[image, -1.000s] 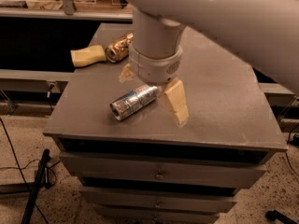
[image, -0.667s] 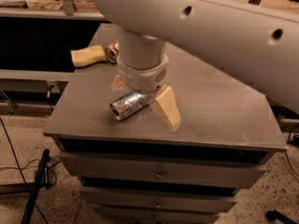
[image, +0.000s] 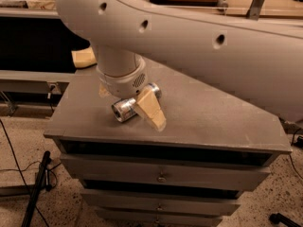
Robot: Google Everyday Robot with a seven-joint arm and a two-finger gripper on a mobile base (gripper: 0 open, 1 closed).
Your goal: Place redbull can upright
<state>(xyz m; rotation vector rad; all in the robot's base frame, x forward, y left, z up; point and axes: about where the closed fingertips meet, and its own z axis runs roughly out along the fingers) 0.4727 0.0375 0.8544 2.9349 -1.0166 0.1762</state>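
In the camera view, the robot's two-finger gripper with pale tan pads point(image: 131, 109) has come down since a second ago. Then it hung above the slim silver-and-blue metal redbull can point(image: 121, 111) with its pads clear of it. Now it straddles the can, and the nearer pad crosses in front of the can's body. The jaws remain spread wider than the can, so nothing is gripped yet.

The can has not shifted. It lies on its side on the flat grey top of the drawer cabinet point(image: 227, 122), near the front edge, slanted, with one round shiny end turned toward the camera. By my judgement the task is at the grasp. Closing, lifting and turning the can onto its base are all left to do.

The can is smooth, hard and cylindrical, so it will probably roll if one pad nudges it first. The pads look soft and wedge-shaped, matte against the can's gloss. The cabinet top is dull and level. Behind the broad white arm point(image: 189, 46), a yellowish soft-looking lump point(image: 84, 56) lies at the top's far edge, well apart from the can.
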